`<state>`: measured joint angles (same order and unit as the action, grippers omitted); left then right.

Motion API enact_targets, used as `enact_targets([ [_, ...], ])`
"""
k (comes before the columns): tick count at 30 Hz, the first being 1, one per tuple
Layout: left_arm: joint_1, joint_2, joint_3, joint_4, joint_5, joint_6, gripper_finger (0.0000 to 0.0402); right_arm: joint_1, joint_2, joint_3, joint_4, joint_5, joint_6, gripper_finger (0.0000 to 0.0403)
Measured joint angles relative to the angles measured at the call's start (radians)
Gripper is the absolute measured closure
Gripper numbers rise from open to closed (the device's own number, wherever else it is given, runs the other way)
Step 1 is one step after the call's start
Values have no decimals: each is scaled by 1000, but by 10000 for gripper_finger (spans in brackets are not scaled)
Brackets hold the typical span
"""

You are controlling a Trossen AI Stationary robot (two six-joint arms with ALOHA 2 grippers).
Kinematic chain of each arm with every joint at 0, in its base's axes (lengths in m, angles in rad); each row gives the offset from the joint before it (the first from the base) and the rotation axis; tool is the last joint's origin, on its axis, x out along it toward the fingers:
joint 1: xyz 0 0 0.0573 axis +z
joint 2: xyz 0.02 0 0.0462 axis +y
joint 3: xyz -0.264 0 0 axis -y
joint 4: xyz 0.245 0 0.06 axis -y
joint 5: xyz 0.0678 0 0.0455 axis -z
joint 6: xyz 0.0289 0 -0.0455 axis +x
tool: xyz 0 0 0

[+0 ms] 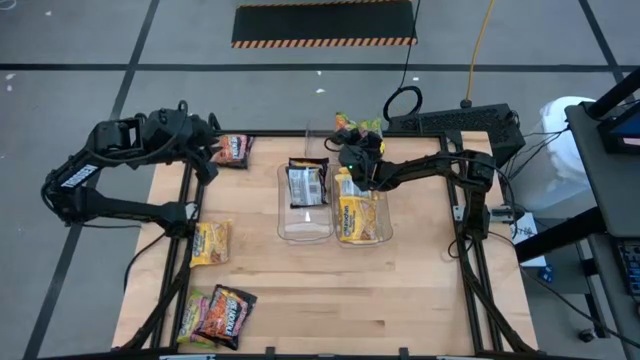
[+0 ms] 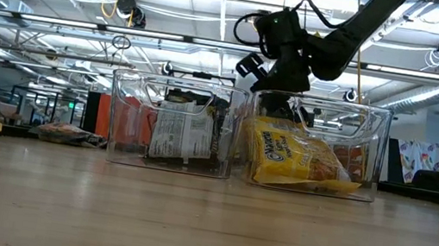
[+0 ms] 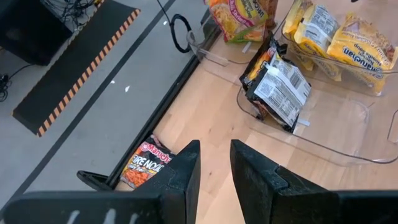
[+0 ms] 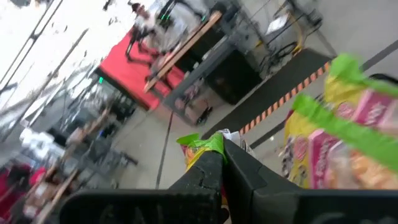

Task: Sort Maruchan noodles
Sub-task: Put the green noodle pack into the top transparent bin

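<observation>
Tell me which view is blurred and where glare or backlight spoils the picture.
Right wrist view: smeared throughout, the pink-green packet soft and the room behind washed out at one corner. Low view: bright ceiling lights backlight the clear bins, whose walls catch reflections. High view and left wrist view: evenly lit, sharp.

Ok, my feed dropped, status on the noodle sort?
Left gripper open above the dark packet at the table's far left edge. Right gripper shut over the yellow bin. Nothing blocking.

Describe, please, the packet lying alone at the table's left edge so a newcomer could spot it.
In the high view, start from the two clear bins mid-table and look left to the table's left edge. There lies a single yellow noodle packet; the packets in the near-left corner are clustered and partly dark.
</observation>
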<state>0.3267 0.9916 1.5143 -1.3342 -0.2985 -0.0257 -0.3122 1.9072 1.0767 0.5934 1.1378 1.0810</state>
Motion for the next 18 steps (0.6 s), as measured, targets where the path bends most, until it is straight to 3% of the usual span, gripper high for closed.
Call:
enact_targets([
  [10,0,0,0,-1,0,5,306,-1,0,0,-16,-39,-29,401],
  [18,0,0,0,-2,0,5,306,-1,0,0,-15,-41,-27,371],
])
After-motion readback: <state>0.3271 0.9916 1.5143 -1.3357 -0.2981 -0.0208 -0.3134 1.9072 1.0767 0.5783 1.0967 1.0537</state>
